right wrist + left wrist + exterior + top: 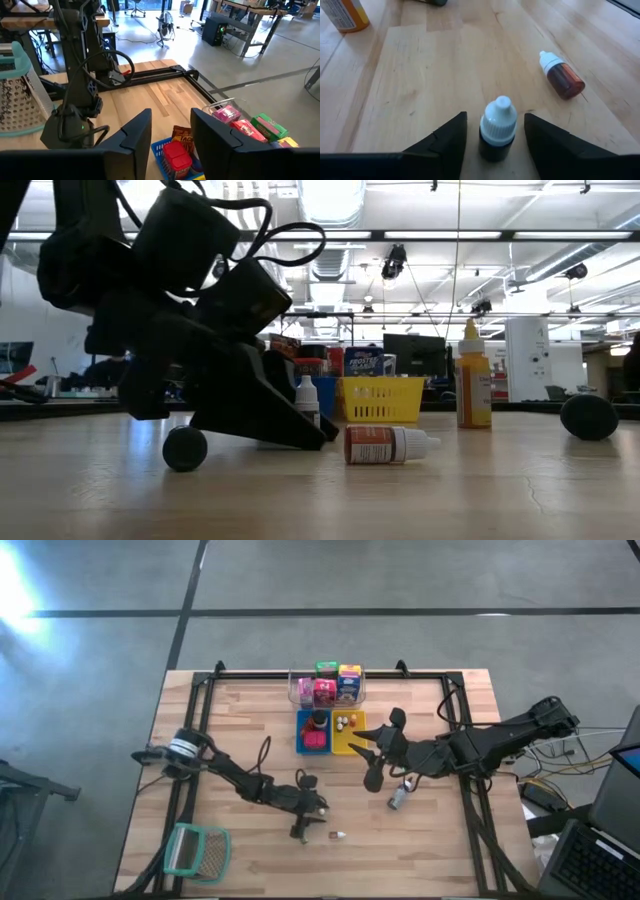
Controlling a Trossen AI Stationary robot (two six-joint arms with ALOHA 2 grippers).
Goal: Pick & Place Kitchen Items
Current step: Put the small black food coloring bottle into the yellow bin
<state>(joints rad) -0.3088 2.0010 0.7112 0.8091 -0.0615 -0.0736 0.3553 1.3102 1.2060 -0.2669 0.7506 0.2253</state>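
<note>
A small dark bottle with a white cap [497,132] stands upright on the wooden table. My left gripper [496,120] is low at the table's near middle [312,820], open, with one finger on each side of this bottle and a gap showing on both sides. In the low view the bottle's cap [307,392] shows just beyond the dark gripper. A second small bottle with reddish contents [562,79] lies on its side just past it [385,445]. My right gripper [170,131] hangs open and empty high above the trays [372,752].
A blue tray [303,732] holds a red can [175,155]; a yellow tray [358,745] sits beside it, and a clear tub [296,690] of coloured packets behind. A yellow-orange bottle [473,385] stands right of centre. A teal-rimmed box grater [195,852] lies near left.
</note>
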